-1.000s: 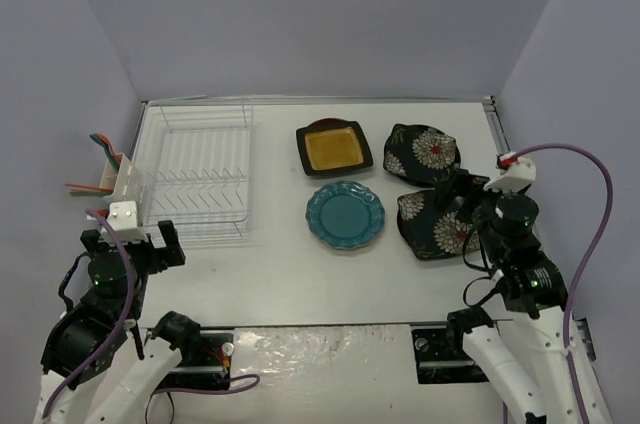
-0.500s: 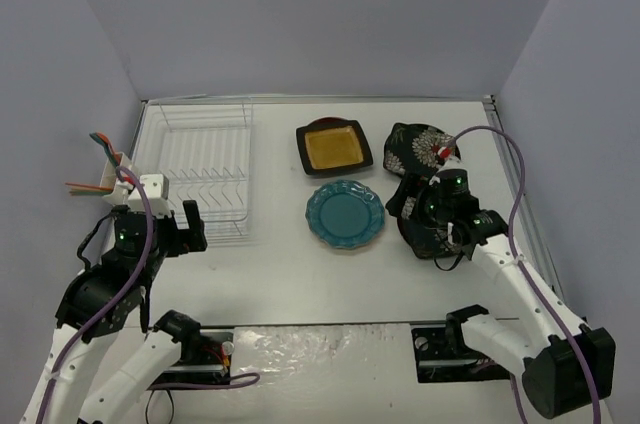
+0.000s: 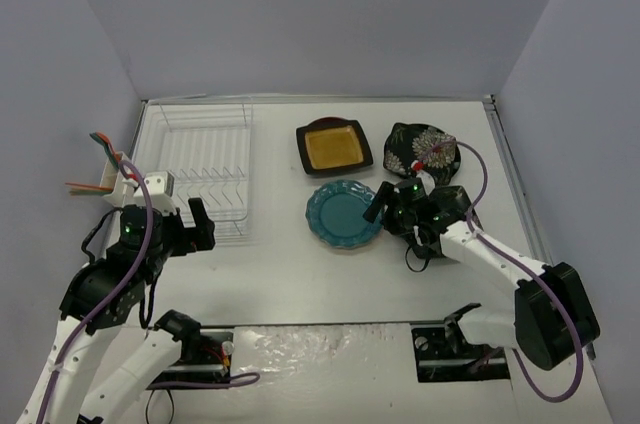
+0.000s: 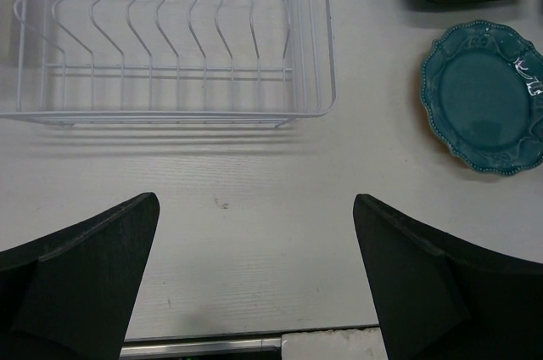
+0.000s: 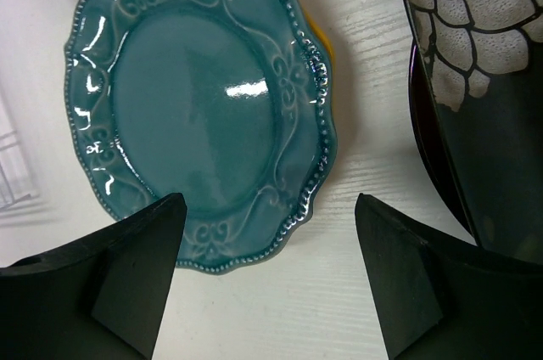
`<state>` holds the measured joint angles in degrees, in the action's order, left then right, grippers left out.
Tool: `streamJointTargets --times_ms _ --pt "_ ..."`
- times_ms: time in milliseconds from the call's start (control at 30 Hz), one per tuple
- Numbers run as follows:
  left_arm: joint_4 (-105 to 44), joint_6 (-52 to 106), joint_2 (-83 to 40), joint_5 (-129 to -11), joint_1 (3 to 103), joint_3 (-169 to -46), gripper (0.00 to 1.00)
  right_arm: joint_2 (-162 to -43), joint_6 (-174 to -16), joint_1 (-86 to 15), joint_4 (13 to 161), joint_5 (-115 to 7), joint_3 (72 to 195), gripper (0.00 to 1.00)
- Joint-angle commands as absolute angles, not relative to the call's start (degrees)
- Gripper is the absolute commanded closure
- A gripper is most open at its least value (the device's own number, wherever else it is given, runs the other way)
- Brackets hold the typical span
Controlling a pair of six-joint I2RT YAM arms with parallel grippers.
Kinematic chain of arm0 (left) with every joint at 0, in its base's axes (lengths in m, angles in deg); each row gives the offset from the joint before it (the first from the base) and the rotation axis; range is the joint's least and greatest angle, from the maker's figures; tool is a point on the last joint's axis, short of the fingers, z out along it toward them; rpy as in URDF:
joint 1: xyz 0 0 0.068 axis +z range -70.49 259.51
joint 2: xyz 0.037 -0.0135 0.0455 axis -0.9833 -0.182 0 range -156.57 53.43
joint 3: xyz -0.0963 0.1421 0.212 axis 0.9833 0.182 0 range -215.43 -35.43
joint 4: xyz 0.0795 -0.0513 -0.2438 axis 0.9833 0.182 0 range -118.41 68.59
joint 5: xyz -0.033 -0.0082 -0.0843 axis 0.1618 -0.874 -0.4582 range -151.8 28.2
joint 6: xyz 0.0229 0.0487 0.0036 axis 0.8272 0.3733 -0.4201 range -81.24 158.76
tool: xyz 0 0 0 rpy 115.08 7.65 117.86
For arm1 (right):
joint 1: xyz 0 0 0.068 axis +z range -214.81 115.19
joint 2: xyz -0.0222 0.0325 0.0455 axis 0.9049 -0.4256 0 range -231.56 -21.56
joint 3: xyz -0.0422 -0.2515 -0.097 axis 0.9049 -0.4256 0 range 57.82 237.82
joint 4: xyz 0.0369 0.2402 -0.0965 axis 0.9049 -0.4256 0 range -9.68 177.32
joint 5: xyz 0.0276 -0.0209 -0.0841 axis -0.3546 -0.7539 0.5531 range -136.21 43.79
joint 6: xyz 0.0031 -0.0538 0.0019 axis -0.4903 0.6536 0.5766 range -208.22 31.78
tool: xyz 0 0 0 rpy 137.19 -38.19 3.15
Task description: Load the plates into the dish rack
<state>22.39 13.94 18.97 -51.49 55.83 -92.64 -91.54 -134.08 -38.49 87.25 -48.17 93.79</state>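
Flowered plate [image 5: 475,80] just beside teal plate [image 5: 195,114]

The dish rack [image 3: 195,172] stands at the far left corner of the worktop [image 3: 280,274], its long side along the left edge. The utensil cup [image 3: 118,184] hangs on the rack's left side, out past that edge. Right of the rack, near the middle of the far edge, lies the square plate [image 3: 334,147]. Just before it, toward the worktop's middle, the scalloped plate [image 3: 340,216] lies on another plate [image 5: 316,27], whose rim shows from under it. Right of the square plate lies a flowered plate [image 3: 425,149]. Before that one, just right of the scalloped plate, lies a second flowered plate [image 5: 475,54].
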Motion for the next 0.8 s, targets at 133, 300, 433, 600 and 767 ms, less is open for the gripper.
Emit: streamJointTargets --times_ms 133,300,433,600,767 --pt "19.76 10.37 19.3 -53.71 55.61 -92.76 0.03 -98.81 -141.31 -34.78 92.18 -37.94 96.55 0.33" --pt "20.71 10.26 19.8 -54.15 55.61 -92.65 0.03 -100.72 -142.88 -34.26 92.17 -35.14 96.37 0.4" --pt "21.07 10.2 20.21 -54.24 55.61 -92.65 0.03 -101.01 -142.71 -34.05 91.98 -34.26 96.76 0.48" --pt "21.4 9.45 20.66 -54.65 55.61 -92.34 0.03 -101.68 -142.34 -33.98 91.21 -33.29 97.09 0.58" --pt "21.78 9.4 21.26 -54.9 55.61 -92.08 0.03 -102.46 -142.32 -33.52 91.14 -32.75 97.06 0.67"
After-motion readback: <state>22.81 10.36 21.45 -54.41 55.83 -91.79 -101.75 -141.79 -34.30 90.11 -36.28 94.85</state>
